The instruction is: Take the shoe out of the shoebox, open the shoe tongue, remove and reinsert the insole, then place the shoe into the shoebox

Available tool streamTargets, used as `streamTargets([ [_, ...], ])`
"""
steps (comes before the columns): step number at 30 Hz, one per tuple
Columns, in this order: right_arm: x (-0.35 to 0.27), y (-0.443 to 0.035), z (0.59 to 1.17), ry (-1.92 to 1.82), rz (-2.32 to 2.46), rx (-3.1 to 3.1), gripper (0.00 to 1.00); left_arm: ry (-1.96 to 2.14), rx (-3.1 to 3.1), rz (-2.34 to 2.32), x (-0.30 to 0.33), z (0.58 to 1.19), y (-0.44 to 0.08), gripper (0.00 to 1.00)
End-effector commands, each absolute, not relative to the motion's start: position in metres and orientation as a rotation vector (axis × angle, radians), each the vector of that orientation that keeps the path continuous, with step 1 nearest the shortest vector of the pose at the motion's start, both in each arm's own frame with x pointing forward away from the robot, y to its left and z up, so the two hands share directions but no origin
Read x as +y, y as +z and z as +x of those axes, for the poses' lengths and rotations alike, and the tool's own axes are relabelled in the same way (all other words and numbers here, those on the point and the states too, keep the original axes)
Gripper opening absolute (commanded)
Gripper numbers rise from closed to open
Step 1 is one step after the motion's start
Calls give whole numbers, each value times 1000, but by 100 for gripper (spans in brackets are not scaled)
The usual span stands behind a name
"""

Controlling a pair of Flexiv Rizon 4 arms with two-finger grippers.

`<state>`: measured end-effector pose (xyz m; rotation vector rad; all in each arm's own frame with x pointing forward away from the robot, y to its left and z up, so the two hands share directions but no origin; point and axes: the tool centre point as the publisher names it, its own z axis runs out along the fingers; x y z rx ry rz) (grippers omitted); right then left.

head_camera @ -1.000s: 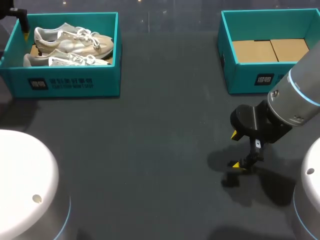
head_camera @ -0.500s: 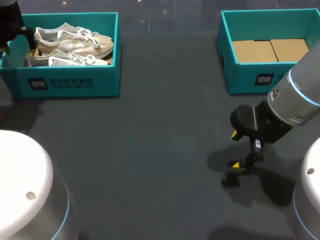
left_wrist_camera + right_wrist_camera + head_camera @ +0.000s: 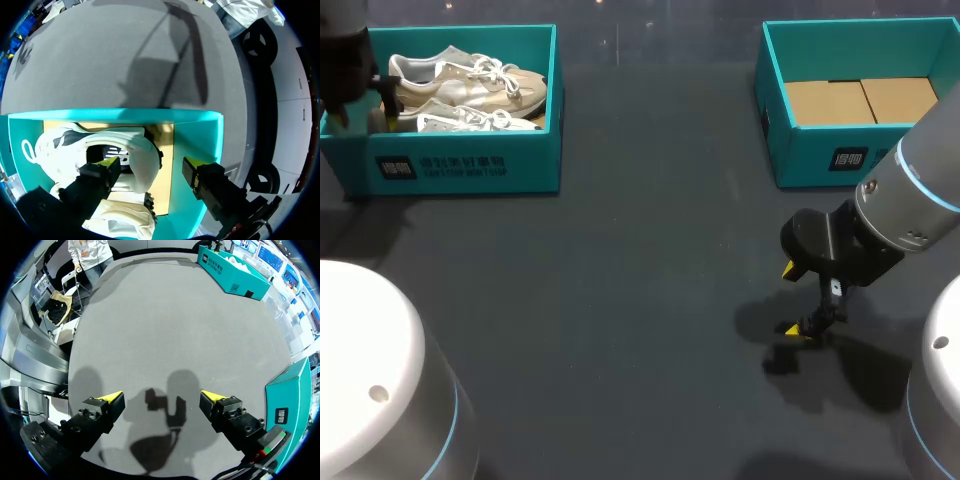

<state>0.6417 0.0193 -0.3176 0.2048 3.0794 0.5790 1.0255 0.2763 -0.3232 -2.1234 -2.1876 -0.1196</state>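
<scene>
Two pale sneakers lie in the teal shoebox (image 3: 470,165) at the back left, one (image 3: 470,80) behind the other (image 3: 460,120). My left gripper (image 3: 365,108) hangs at the box's left end. In the left wrist view this gripper (image 3: 150,167) straddles the heel (image 3: 142,155) of one sneaker (image 3: 65,145): one finger is over the shoe's opening, the other outside the heel beside the box wall (image 3: 200,135). The jaws stand apart, and no firm contact shows. The second sneaker (image 3: 120,222) lies under the gripper. My right gripper (image 3: 790,300) (image 3: 162,397) hovers open over bare table, holding nothing.
A second teal box (image 3: 820,150) with a cardboard floor (image 3: 860,100) stands at the back right. Dark table (image 3: 620,300) stretches between the two boxes. Only the right gripper's shadow (image 3: 160,420) lies under it.
My left gripper has come down and rightward into the box's left end, to the sneaker's heel, and its fingers have narrowed. The right arm has stayed still.
</scene>
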Motion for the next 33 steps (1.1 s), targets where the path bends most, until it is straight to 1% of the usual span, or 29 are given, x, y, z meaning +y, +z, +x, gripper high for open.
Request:
streamTargets([
  [1, 19, -318, 640, 576, 206, 3076, 100, -128, -2190, -2107, 276, 1031, -333, 72],
  [4, 19, -318, 640, 576, 206, 3076, 100, -127, -2184, -2105, 277, 1031, -339, 71],
  [6, 19, -318, 640, 576, 206, 3076, 100, -125, -2176, -2102, 277, 1032, -342, 69],
  [16, 19, -318, 640, 576, 206, 3076, 100, -138, -2149, -2090, 278, 1031, -358, 69],
  [21, 19, -318, 640, 576, 206, 3076, 100, -144, -2136, -2087, 278, 1031, -364, 67],
  [23, 19, -318, 640, 576, 206, 3076, 100, -141, -2128, -2088, 278, 1031, -365, 65],
  [28, 19, -318, 640, 576, 206, 3076, 100, -150, -2108, -2089, 278, 1029, -370, 66],
  [31, 19, -318, 640, 576, 206, 3076, 100, -156, -2099, -2083, 277, 1030, -373, 64],
  [33, 19, -318, 640, 576, 206, 3076, 100, -157, -2095, -2079, 277, 1030, -375, 55],
])
